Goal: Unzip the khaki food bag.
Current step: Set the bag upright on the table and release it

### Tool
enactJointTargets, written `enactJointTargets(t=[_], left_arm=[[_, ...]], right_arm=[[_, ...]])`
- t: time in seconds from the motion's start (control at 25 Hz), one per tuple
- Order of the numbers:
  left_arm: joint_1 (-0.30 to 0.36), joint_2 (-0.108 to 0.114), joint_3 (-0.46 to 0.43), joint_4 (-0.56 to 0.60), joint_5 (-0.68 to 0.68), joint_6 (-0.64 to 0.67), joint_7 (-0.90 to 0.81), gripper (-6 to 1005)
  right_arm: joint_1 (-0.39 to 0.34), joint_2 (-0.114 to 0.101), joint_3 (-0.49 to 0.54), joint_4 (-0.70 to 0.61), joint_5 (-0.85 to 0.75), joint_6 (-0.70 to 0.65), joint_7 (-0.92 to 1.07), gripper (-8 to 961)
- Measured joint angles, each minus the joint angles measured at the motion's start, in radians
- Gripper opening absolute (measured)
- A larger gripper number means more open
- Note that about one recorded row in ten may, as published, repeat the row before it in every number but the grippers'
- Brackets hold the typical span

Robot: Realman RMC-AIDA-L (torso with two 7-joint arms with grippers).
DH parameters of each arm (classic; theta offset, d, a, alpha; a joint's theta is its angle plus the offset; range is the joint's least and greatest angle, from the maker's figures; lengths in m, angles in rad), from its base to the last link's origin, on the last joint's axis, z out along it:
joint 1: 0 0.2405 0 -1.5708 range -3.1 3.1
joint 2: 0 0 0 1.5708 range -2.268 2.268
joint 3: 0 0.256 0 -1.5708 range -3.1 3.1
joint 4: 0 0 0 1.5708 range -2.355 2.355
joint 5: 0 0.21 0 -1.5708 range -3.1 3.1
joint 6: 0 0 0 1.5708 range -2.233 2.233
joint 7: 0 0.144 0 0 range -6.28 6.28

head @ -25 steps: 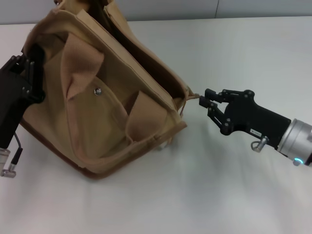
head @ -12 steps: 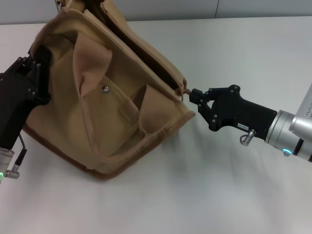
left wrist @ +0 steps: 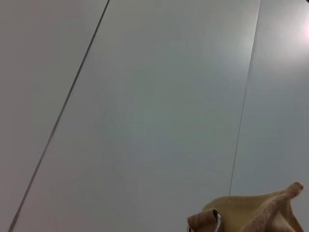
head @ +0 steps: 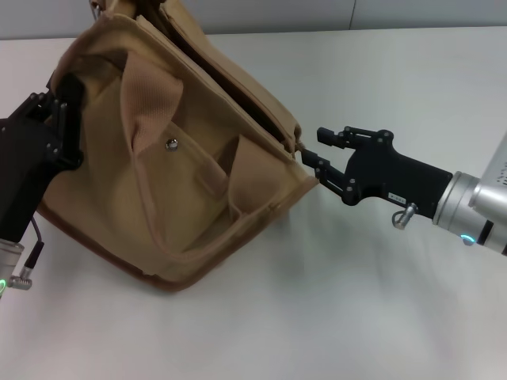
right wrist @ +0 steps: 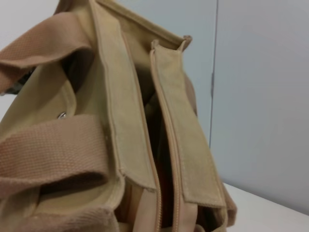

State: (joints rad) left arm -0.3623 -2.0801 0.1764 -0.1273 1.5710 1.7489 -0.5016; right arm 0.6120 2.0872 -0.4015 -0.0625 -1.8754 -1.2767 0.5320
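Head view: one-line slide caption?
Right gripper open at unzipped khaki bag's end; left gripper at its far side.

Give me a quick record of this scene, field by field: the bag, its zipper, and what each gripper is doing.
bag: khaki food bag tipped over on the white table, front pocket snap facing up
zipper: top flaps parted, a dark gap between them in the right wrist view
left gripper: against the bag's left end; grip hidden
right gripper: at the bag's right corner, fingers open
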Motion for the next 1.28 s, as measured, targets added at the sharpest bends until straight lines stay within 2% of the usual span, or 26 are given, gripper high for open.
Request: enactJointTargets(t=[0.2, 0.72, 1.08, 1.2, 1.28], left_arm=[[-0.003, 0.0, 0.0, 0.0, 0.0, -0.01, 0.0, 98], [-0.005, 0.0, -0.006, -0.002, -0.006, -0.024, 0.0, 101], [-0.007, 0.0, -0.009, -0.001, -0.008, -0.025, 0.0, 103], [-0.007, 0.0, -0.009, -0.002, -0.008, -0.025, 0.0, 104], [-0.007, 0.0, -0.009, -0.002, -0.008, -0.025, 0.0, 104]], right_arm=[[0.013, 0.001, -0.001, 0.004, -0.002, 0.013, -0.019, 399], [0.014, 0.001, -0.005, 0.006, 0.001, -0.031, -0.045, 386], [0.037, 0.003, -0.006, 0.015, -0.001, 0.028, -0.05, 378], [0.038, 0.003, -0.001, 0.026, 0.001, 0.029, -0.069, 173], [0.04, 0.003, 0.005, 0.029, 0.002, 0.028, -0.072, 128]])
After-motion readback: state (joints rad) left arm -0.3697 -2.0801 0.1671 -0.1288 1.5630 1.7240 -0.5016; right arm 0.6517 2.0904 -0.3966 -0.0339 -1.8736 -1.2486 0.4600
